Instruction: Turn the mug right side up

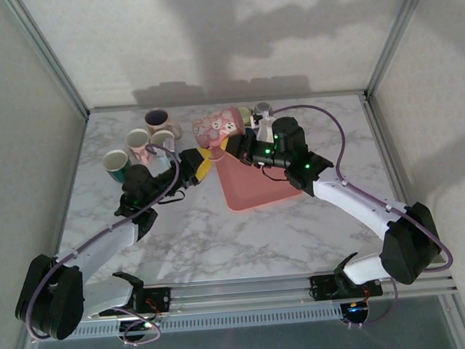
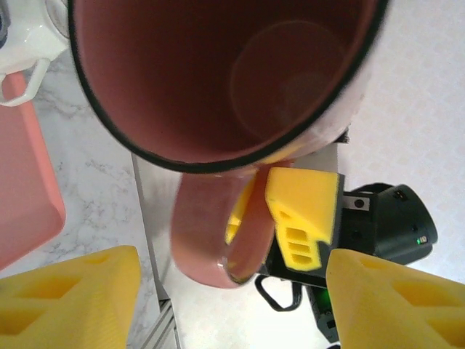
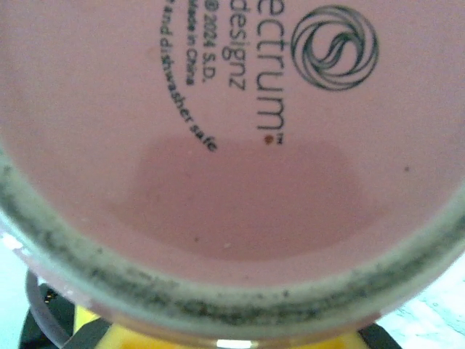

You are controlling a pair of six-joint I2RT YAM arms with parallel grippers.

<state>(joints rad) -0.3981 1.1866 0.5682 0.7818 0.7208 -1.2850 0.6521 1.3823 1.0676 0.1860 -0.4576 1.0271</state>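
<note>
The pink mug (image 1: 216, 128) hangs on its side in the air over the back left corner of a pink tray (image 1: 249, 185). Its mouth faces my left gripper (image 1: 202, 162) and its base faces the right one. My right gripper (image 1: 240, 146) is shut on the mug's handle (image 2: 218, 243); one yellow fingertip (image 2: 301, 211) presses its outside and another shows inside the loop. The right wrist view looks at the mug's printed base (image 3: 232, 145), with my right gripper (image 3: 232, 343) at the bottom edge. My left gripper (image 2: 232, 305) is open, its fingers wide to either side below the handle, touching nothing.
Several other mugs (image 1: 138, 141) stand upright in a cluster at the back left of the marble table. A small white piece (image 1: 262, 112) sits behind the tray. Grey walls and metal rails close in the table on three sides.
</note>
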